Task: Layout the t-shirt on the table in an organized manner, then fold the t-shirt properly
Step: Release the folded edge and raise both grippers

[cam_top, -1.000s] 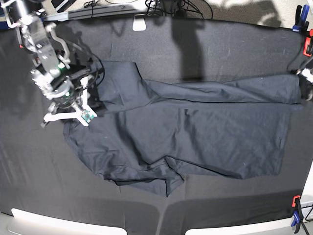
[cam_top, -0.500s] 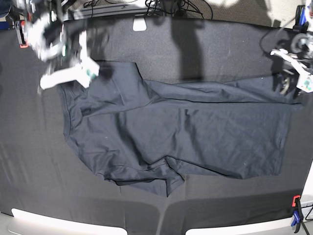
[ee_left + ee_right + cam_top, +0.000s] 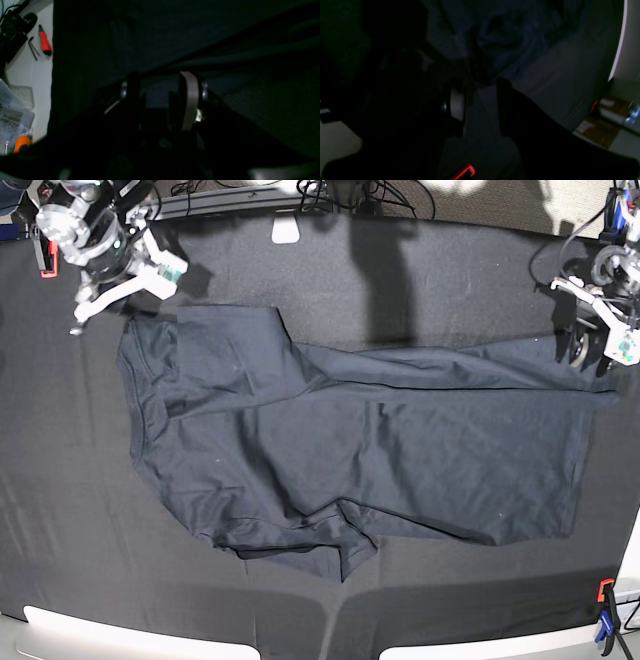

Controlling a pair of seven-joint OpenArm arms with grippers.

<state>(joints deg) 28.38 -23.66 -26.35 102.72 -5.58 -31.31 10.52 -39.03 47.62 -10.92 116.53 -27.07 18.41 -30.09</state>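
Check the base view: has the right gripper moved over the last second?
Yes. The right gripper has lifted off the t-shirt and gone toward the table's far left corner, near the red clamp.

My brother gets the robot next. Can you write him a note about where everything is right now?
Left claw: open, empty, lifted by the shirt's far right corner.
Right claw: open, empty, above the top left corner.
T-shirt: spread sideways on the table, nobody holding it.
Done: mostly laid out.
Left: the near edge is bunched and one strip is folded over. Smooth those, then fold.
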